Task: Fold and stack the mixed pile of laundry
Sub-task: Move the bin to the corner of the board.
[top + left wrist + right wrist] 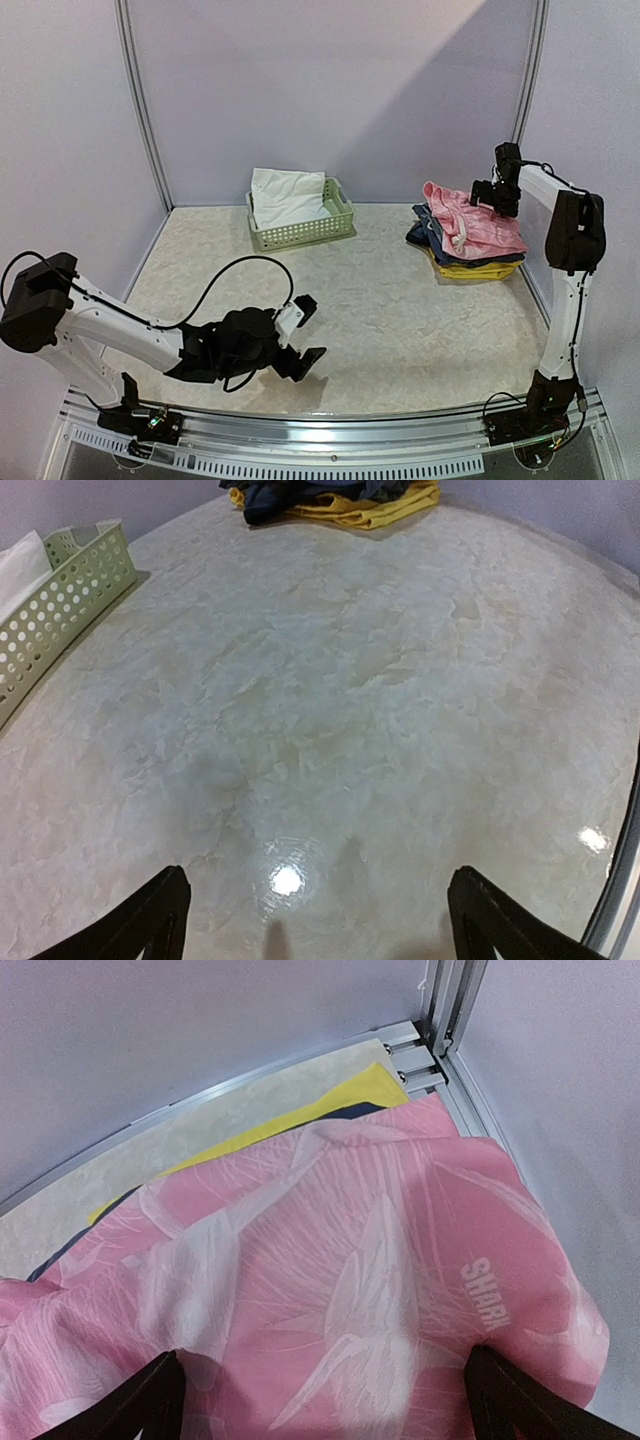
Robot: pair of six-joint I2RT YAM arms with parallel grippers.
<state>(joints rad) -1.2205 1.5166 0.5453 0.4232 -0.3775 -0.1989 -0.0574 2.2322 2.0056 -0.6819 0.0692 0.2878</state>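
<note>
A thin pink garment (470, 228) printed with pale leaves and the word SHARK (380, 1260) lies on top of a stack at the back right. My right gripper (492, 196) hovers just over it, open, its two dark fingers (150, 1405) wide apart with the pink cloth spread flat below them. A larger white garment (285, 195) sits bunched in the pale green basket (305, 233) at the back middle. My left gripper (308, 330) is low over bare tabletop near the front, open (320, 925) with nothing between its fingers.
Under the pink piece lie folded dark blue (424, 236) and yellow (468, 271) clothes, seen too in the left wrist view as dark blue (275, 495) and yellow (375, 510). The right wall and a metal frame post (450, 1000) stand close behind the stack. The basket's lattice wall (60, 605) is at the back middle.
</note>
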